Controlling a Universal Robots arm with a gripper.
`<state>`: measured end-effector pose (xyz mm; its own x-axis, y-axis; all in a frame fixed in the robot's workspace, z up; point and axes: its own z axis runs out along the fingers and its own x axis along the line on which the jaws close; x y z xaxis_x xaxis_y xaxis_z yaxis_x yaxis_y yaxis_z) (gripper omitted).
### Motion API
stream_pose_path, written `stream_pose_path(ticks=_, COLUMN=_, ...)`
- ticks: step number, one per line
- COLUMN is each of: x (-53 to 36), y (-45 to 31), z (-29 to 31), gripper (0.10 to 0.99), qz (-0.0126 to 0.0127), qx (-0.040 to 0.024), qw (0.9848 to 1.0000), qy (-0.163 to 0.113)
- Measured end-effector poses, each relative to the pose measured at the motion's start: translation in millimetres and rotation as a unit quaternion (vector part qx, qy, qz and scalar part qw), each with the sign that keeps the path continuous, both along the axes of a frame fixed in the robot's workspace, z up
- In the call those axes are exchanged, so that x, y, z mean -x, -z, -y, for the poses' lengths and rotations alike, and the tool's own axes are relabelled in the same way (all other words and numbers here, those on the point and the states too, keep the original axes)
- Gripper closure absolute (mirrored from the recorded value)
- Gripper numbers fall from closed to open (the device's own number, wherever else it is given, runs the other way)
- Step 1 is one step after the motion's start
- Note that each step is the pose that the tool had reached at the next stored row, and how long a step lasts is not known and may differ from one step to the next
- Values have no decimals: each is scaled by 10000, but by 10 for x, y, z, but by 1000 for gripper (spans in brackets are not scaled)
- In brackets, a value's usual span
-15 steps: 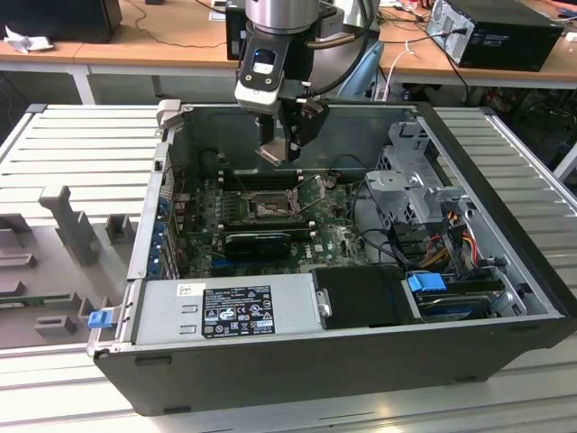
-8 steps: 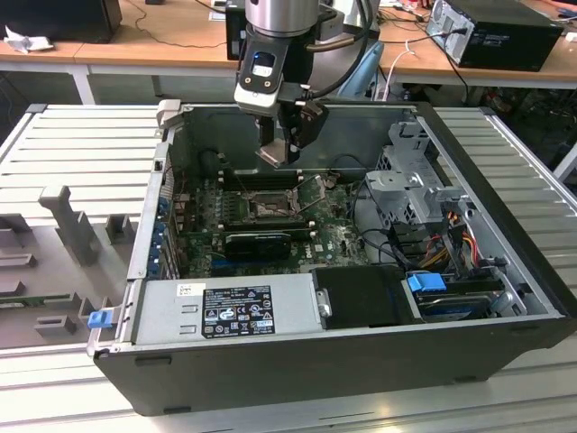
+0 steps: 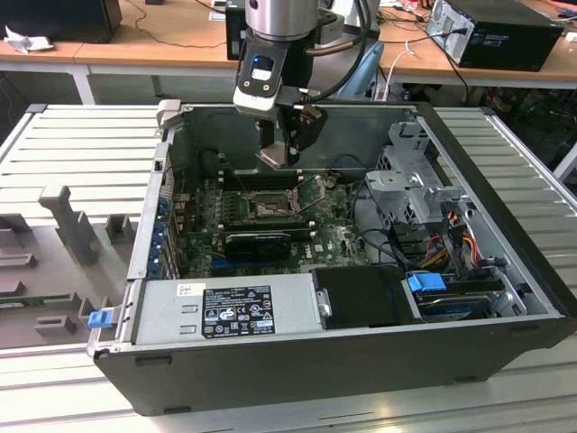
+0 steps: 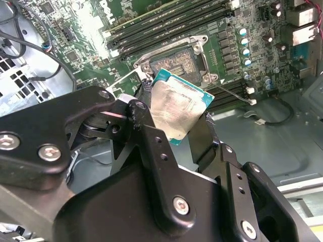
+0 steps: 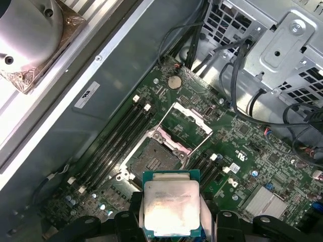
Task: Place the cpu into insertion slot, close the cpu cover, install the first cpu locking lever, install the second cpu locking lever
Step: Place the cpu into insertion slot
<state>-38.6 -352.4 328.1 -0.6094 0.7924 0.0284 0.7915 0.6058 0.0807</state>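
My gripper (image 3: pixel 276 155) hangs inside the open computer case, shut on the cpu (image 4: pixel 180 107), a flat square chip with a dull silver top and a green rim. In both wrist views the black fingers (image 5: pixel 132 214) clamp two opposite edges of the cpu (image 5: pixel 171 205). The chip is held in the air, tilted in the second wrist view, a short way from the insertion slot (image 5: pixel 152 161). That slot (image 4: pixel 177 63) lies bare with its pin field showing. The cpu cover (image 5: pixel 191 122) stands flipped open beside the slot. A thin wire lever (image 4: pixel 236 93) sticks out beside the socket.
Long black memory slots (image 4: pixel 166 25) run beside the socket (image 3: pixel 269 207). A long black block (image 3: pixel 257 242) sits in front of it. A metal drive cage (image 3: pixel 410 185) with cables fills the exterior view's right; a power supply (image 3: pixel 230 311) lines the near wall. Grey fixtures (image 3: pixel 68 225) lie outside the case.
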Motion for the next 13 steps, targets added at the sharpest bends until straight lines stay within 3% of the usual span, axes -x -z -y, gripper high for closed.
stream_pose_path(ticks=13, x=0, y=78, z=0, gripper=553, qz=-2, qx=0, qw=9999, qy=125)
